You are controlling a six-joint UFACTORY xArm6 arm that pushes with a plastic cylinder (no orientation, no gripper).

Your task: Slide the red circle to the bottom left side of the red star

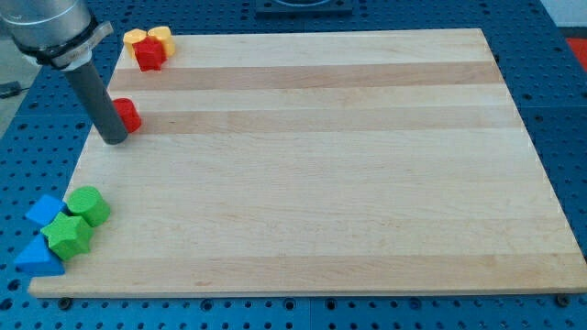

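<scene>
touching the red circle (127,115) from the view's left, my tip (114,139) is a plain rod without jaws; the red star (149,53) lies above.

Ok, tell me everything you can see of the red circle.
The red circle is a small, matte red block, plastic-looking, lying flat on the wooden board near the view's left edge. My tip stands against its left side, hiding part of it. It sits apart from, and below, the red star. Only its right part shows.
</scene>
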